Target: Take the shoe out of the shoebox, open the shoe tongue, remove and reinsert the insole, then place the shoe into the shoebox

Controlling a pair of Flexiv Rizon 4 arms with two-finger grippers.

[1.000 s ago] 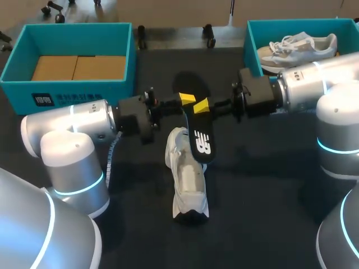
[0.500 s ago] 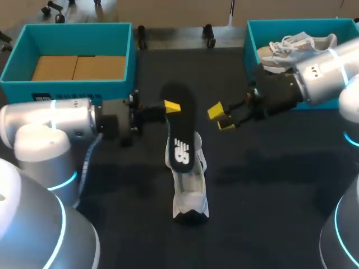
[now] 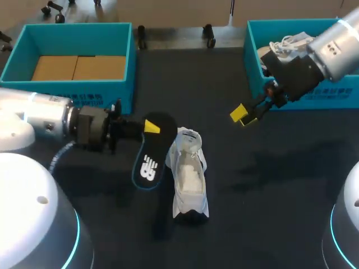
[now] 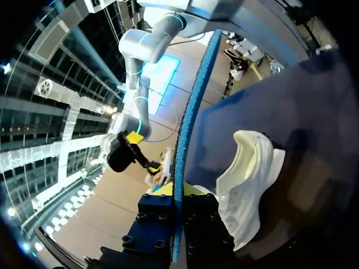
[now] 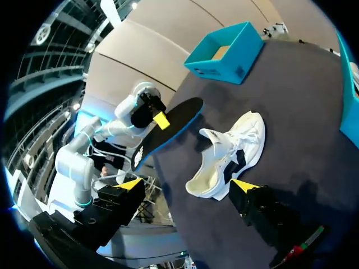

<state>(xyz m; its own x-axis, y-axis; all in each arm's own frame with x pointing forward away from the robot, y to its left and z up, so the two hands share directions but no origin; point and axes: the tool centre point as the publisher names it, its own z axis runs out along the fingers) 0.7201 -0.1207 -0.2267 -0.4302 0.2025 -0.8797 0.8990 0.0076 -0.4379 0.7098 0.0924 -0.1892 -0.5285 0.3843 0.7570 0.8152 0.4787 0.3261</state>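
Observation:
A white shoe (image 3: 188, 174) lies on the dark table, heel toward me. Its black insole (image 3: 150, 152) with a blue edge hangs just left of the shoe, and my left gripper (image 3: 147, 126) is shut on its upper end. In the left wrist view the insole (image 4: 188, 123) runs edge-on out from between the left gripper (image 4: 176, 193), with the shoe (image 4: 247, 179) beside it. My right gripper (image 3: 244, 115) stands open and holds nothing, up in the air near the right shoebox (image 3: 252, 67). The right wrist view shows the right gripper (image 5: 188, 185) spread wide above the shoe (image 5: 230, 154), far from the insole (image 5: 168, 129).
The right teal shoebox holds a second white shoe (image 3: 291, 42). A second teal box (image 3: 73, 84) at the back left has brown cardboard (image 3: 78, 67) on its floor. My left arm (image 3: 50, 120) stretches along the front of that box.
My right gripper let go of the insole, opened wide and drew back right toward the right shoebox. My left gripper carried the insole leftward and down beside the shoe.

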